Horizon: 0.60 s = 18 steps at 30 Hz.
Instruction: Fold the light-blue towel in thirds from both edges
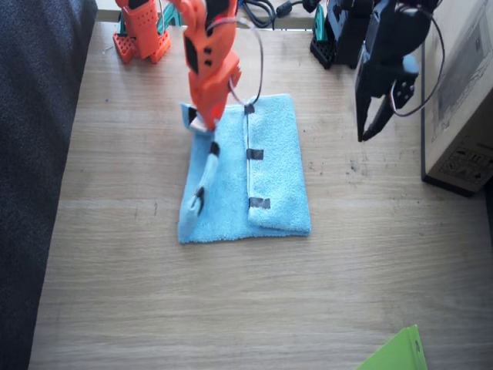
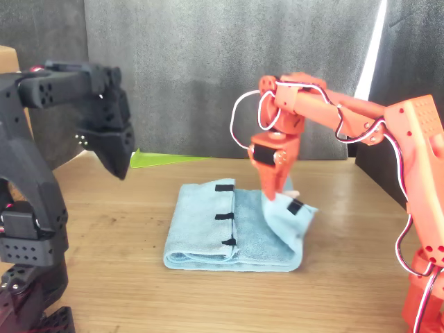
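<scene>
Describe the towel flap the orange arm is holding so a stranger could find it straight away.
Start at the wooden table, then the blue towel at its middle. One third already lies folded flat, its edge showing three black strips. The flap is the other edge, raised and crumpled in the right hand.

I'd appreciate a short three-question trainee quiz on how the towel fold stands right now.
1. True or false: the right gripper is pinching an edge of the towel.
2. Which arm's side of the towel already lies folded over, tape strips facing up: A) left, B) right?
3. Fill in: the left gripper hangs above the ____, holding nothing.

Key: 1 true; 2 A; 3 table.
</scene>
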Motion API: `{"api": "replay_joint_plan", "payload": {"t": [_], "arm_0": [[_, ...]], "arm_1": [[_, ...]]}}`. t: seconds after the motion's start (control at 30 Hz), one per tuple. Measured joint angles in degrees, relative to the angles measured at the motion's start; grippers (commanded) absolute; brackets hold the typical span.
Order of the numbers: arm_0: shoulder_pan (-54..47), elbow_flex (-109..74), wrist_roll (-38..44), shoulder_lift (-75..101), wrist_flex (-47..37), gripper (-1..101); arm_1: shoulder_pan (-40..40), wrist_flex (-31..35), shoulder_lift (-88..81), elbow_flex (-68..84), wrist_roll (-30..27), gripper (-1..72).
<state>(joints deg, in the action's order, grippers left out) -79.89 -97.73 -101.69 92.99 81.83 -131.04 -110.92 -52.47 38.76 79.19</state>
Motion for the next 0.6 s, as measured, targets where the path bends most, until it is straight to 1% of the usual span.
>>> {"api": "replay_joint_plan", "payload": {"t": [0.17,0.47,0.53,0.6], "arm_0": [[1.85,-2.99,0.35,1.76,-1.23,0],[0.97,-4.48,0.35,3.08,-1.49,0],[1.14,-4.48,0.35,3.08,-1.49,0],[1.23,-4.48,1.05,3.08,-1.49,0]], "arm_1": [[0.35,0.0,3.96,-6.24,0.35,1.1],[-2.55,0.18,8.44,-7.65,0.62,1.4],[-3.96,0.53,8.53,-7.65,0.62,3.5],[-5.27,0.35,9.05,-7.73,0.62,11.3]]}}
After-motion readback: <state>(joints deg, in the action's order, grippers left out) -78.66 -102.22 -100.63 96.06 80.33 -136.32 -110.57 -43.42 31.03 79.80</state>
